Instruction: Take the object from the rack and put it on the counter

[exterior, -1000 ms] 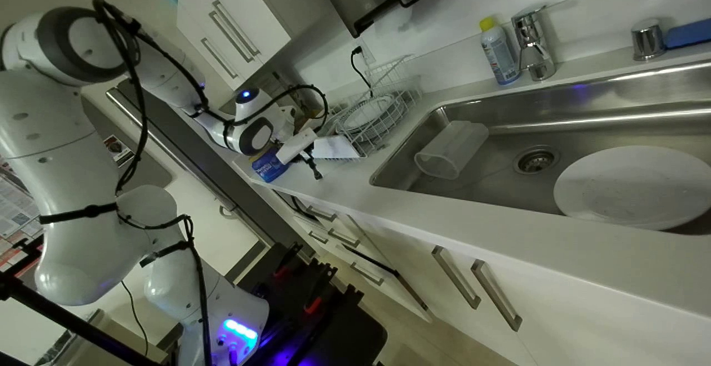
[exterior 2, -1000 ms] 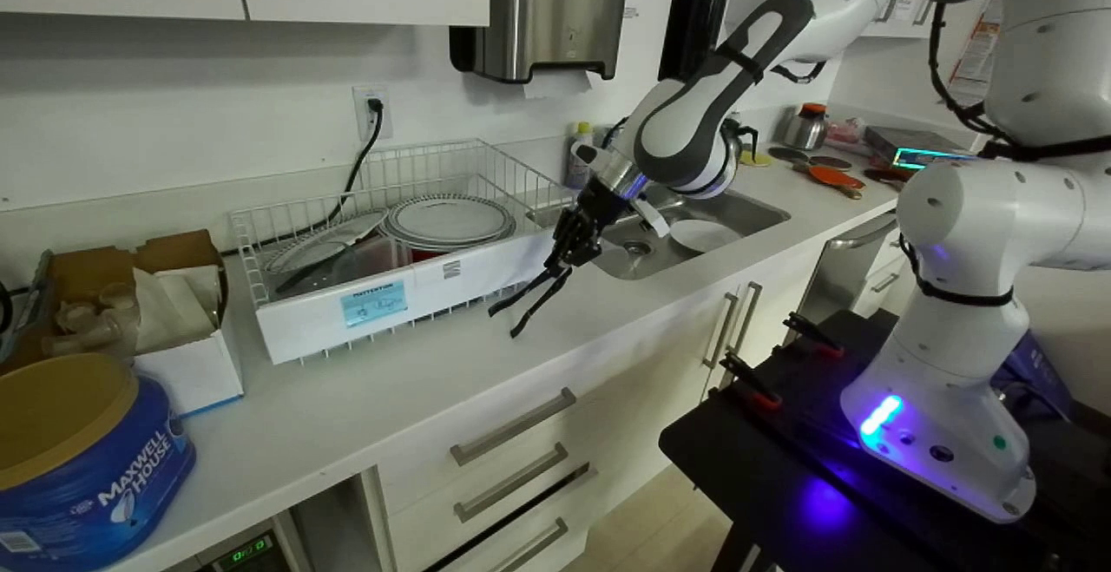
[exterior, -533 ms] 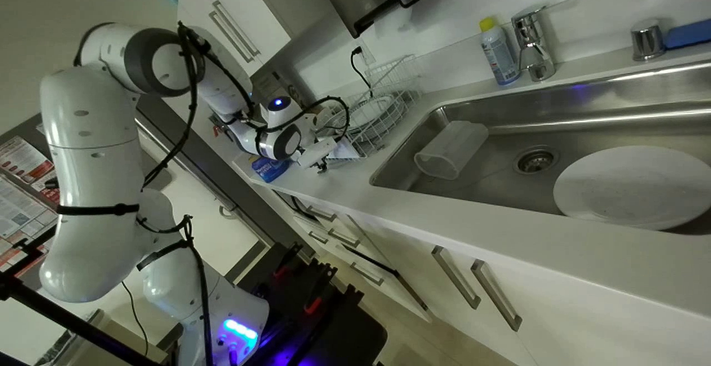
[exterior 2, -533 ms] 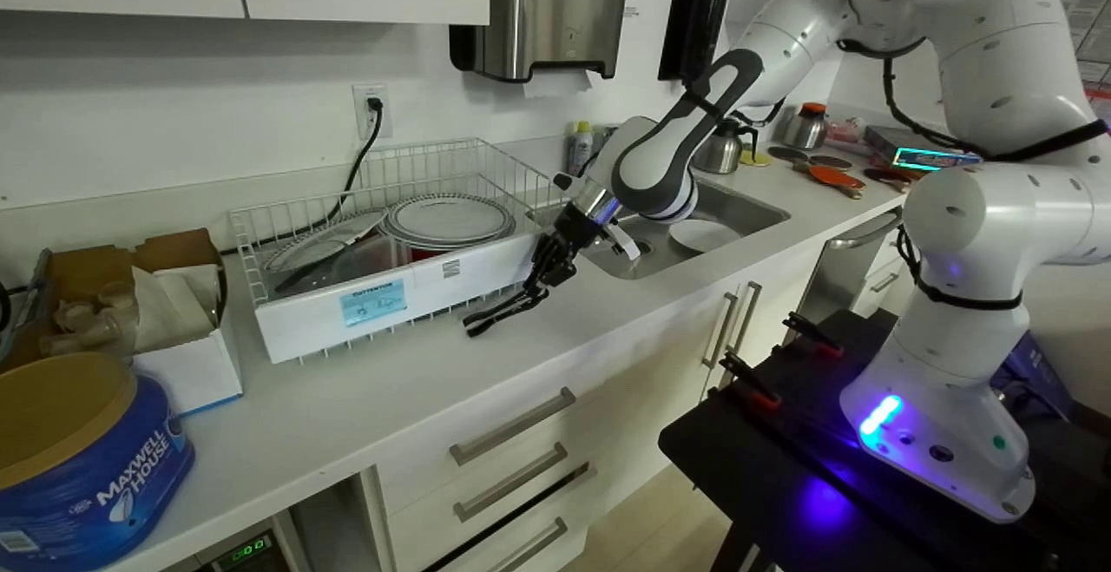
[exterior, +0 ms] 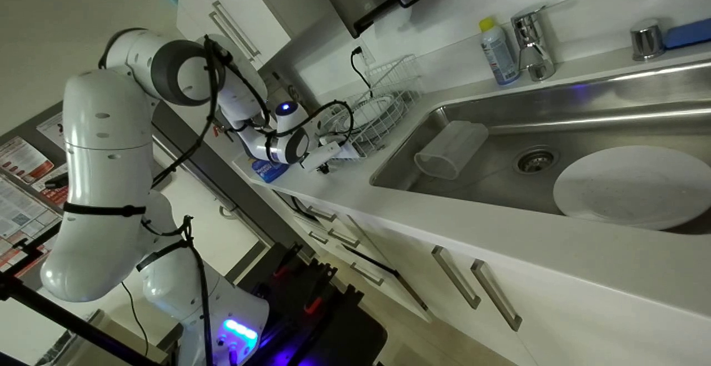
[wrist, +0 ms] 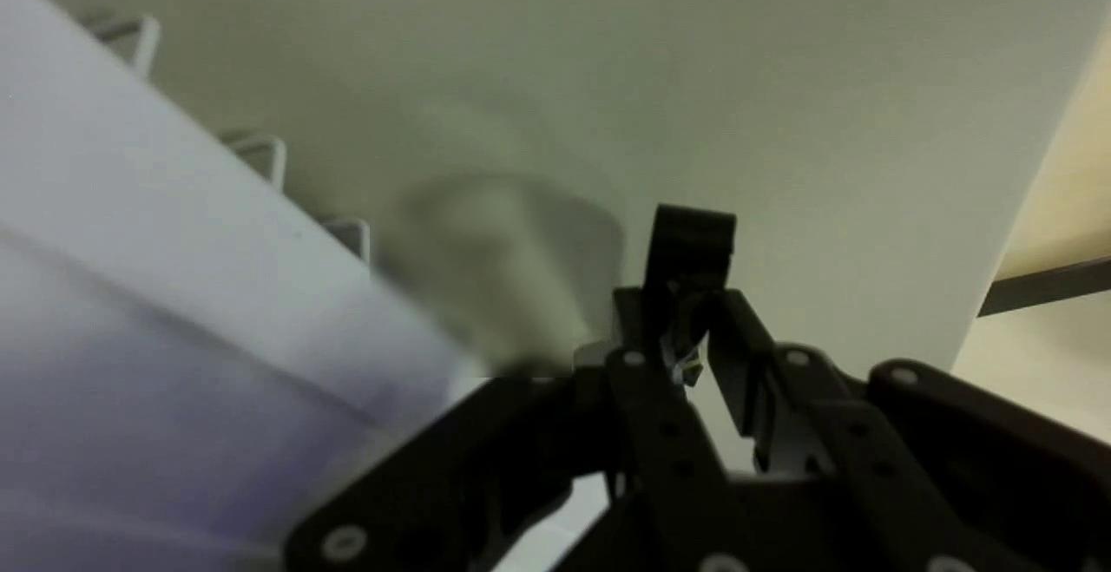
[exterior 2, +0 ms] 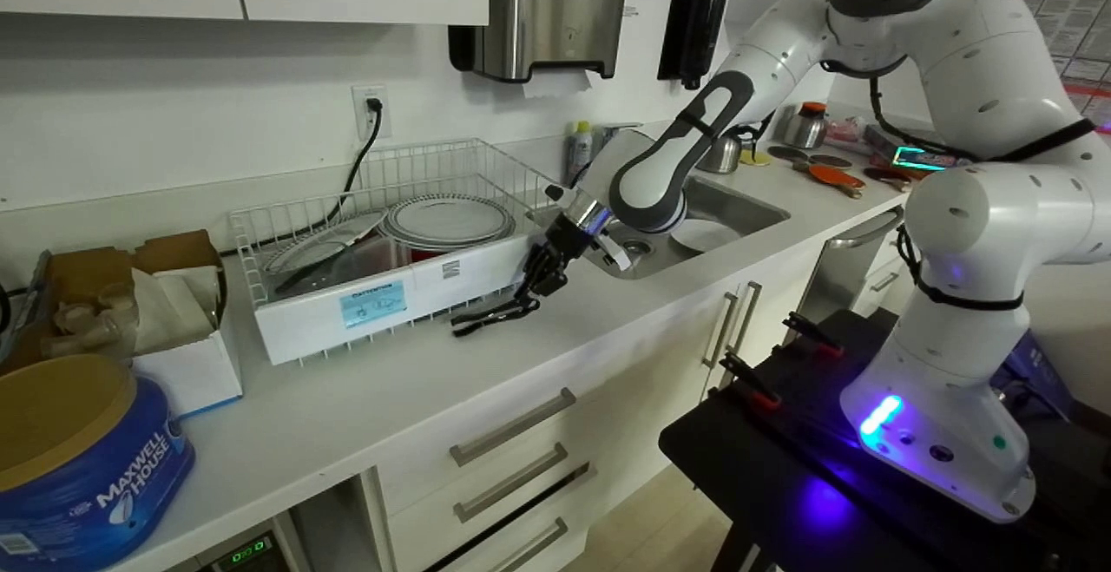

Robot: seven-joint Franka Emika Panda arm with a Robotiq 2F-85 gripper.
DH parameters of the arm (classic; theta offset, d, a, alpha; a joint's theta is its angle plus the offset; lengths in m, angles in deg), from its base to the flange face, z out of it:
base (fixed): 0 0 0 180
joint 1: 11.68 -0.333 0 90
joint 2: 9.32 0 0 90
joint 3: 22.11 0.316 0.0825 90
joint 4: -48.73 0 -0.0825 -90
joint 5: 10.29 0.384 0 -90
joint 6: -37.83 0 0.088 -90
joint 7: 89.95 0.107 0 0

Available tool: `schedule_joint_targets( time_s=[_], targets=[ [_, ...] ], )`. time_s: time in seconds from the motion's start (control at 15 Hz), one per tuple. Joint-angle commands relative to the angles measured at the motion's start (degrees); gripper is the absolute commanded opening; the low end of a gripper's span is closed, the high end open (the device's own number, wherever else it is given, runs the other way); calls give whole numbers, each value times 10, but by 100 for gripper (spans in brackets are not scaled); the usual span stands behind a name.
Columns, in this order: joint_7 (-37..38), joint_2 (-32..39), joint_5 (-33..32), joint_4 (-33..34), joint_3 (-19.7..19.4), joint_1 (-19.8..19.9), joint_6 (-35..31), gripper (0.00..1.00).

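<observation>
Wire dish rack [exterior 2: 425,162] stands on the white countertop [exterior 2: 391,381], near the steel sink [exterior: 589,108], in both exterior views. The gripper [exterior 2: 455,327] sits low in front of the rack. Inside are a stack of plates [exterior 2: 449,220] and a clear container [exterior 2: 375,258] (which object the task means, I can't say). The wrist view shows the gripper's black fingers [wrist: 660,416] close together, a dark block [wrist: 692,238] at their tips; whether released, clenched or grasping it, I can't make out.
</observation>
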Motion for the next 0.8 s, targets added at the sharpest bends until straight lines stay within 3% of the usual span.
schedule_joint_targets(
  time_s=[0.0,0.47,0.73],
  targets=[
    [46,37,-27,-21,-7,-17,-32,50],
    [97,114,-36,-65,20,-12,-47,99],
    [135,199,-30,-93,68,6,-10,100]
  ],
)
